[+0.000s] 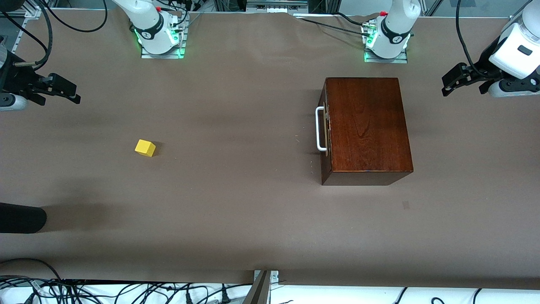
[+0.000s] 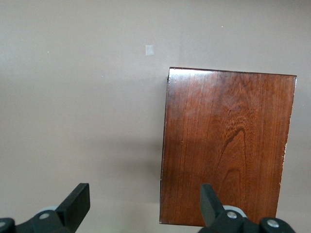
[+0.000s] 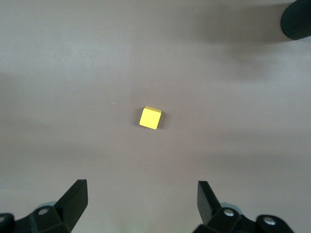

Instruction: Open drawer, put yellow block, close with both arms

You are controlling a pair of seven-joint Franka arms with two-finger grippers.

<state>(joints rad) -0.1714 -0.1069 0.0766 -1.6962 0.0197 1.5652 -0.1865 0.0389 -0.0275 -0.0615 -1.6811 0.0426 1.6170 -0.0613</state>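
Note:
The dark mahogany box (image 1: 367,126) stands on the table near the left arm's base. Its drawer is shut, and the white loop handle (image 1: 320,128) faces the right arm's end of the table. The box top also shows in the left wrist view (image 2: 228,145). The yellow block (image 1: 145,147) lies alone on the table toward the right arm's end, and shows in the right wrist view (image 3: 150,118). My left gripper (image 1: 448,84) (image 2: 144,199) is open and empty, up over the table at the left arm's end, apart from the box. My right gripper (image 1: 71,93) (image 3: 141,194) is open and empty, up over the table at the right arm's end, apart from the block.
A black rounded object (image 1: 21,217) juts in at the right arm's end, nearer the front camera than the block; it also shows in the right wrist view (image 3: 296,19). A small pale patch (image 1: 406,205) marks the brown table cover. Cables lie along the front edge.

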